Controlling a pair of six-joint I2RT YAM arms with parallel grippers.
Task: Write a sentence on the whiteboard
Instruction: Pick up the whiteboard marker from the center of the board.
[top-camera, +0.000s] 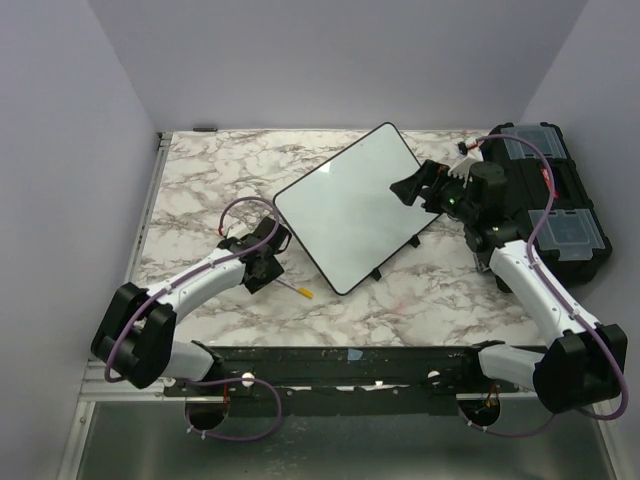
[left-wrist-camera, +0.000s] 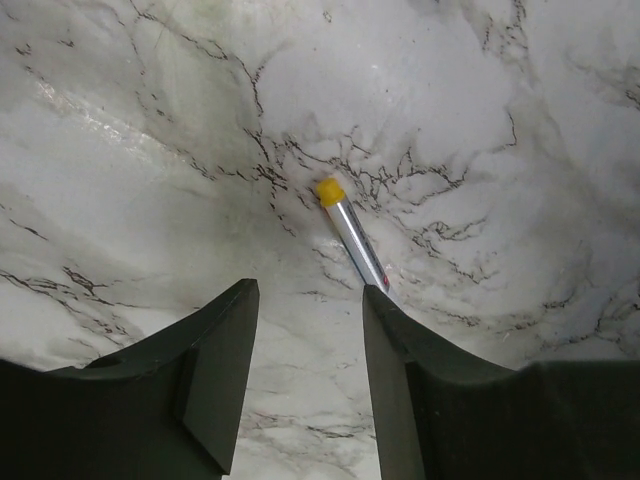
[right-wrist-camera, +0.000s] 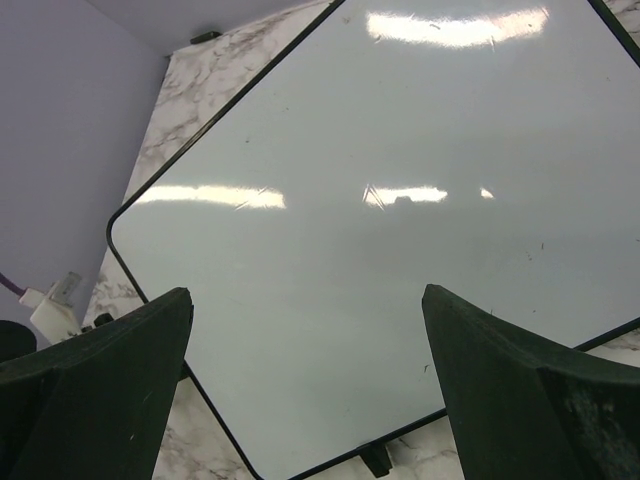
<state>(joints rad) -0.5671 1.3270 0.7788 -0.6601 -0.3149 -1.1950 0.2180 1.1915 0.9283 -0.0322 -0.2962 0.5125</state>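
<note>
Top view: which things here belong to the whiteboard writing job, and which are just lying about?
For the job: the whiteboard, blank; the yellow-capped marker on the marble table; the left gripper, open by it; the right gripper, open over the board.
Just lying about: the black toolbox with clear lids.

whiteboard (top-camera: 350, 205): white, black rim; table (top-camera: 200, 180): grey-veined marble; marker (left-wrist-camera: 352, 238): silver, yellow tip

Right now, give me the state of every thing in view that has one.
whiteboard, resting on the table, blank, no writing yet.
marker, lying on the table, not gripped.
left pincer, open, empty, marker just ahead of it.
right pincer, wide open, empty, over the whiteboard.
toolbox, lids shut.
</note>
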